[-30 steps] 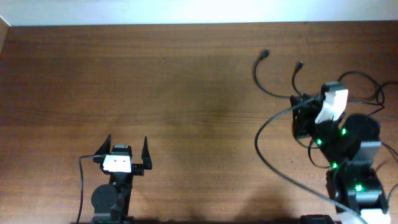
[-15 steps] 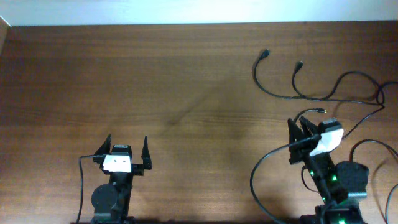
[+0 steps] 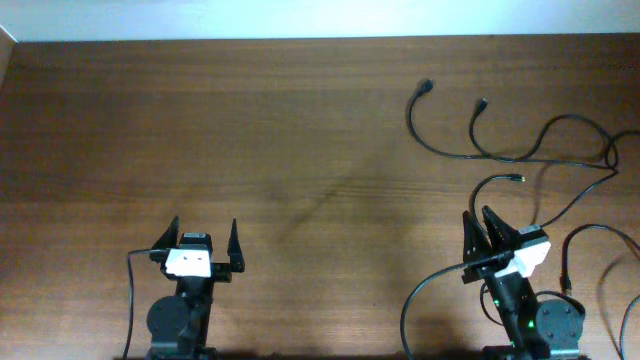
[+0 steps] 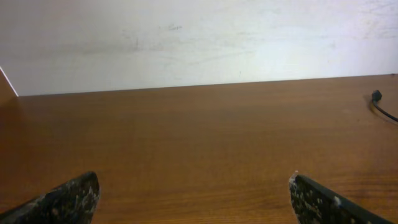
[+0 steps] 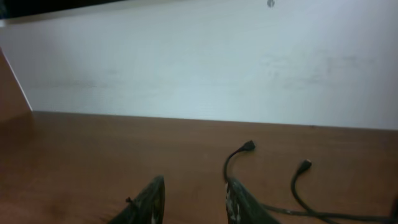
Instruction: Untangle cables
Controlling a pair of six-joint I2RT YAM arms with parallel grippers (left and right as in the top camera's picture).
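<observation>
Dark wooden table (image 3: 300, 130) runs back to a white wall (image 4: 186, 37). Two grippers are in view. The right gripper (image 3: 475, 212) has its jaws narrowly parted, with nothing between them. Far to its left, the left gripper (image 3: 205, 222) stands spread wide and empty. The cables (image 3: 520, 157) lie looped just beyond the right gripper, apart from it. Four plug ends (image 3: 427, 86) are countable, but the number of cords cannot be told where they cross. One thicker arm wire (image 3: 430, 275) curves beside the right gripper.

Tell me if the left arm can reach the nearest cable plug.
Doubtful: nothing blocks the way from the left gripper, but the plug lies far off at the right of the table.
</observation>
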